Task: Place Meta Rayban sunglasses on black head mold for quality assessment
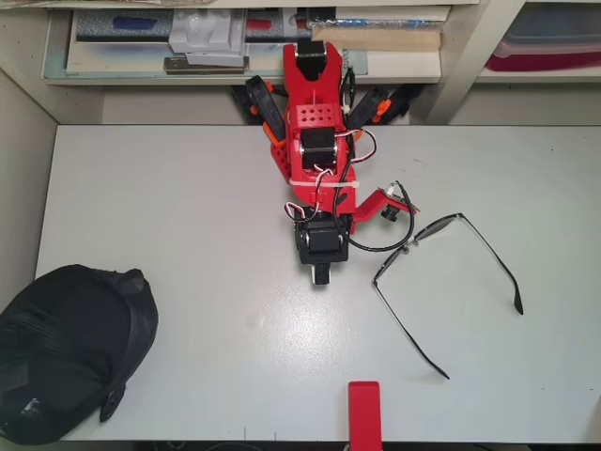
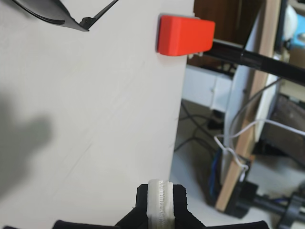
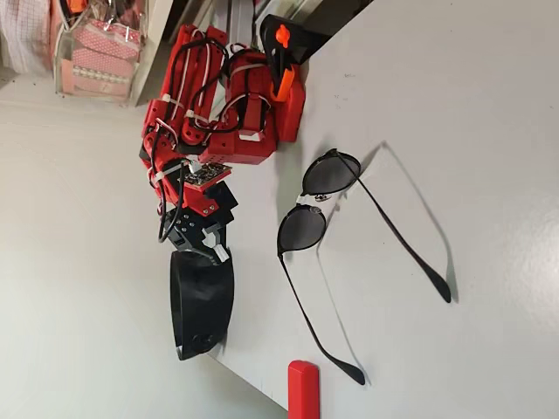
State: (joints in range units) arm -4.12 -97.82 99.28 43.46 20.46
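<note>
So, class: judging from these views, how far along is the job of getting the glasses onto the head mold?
Nothing is done yet. The glasses lie open on the table, apart from the head mold at the overhead view's lower left. The gripper holds nothing, hanging beside the glasses. Grasping, carrying and placing all remain.
</note>
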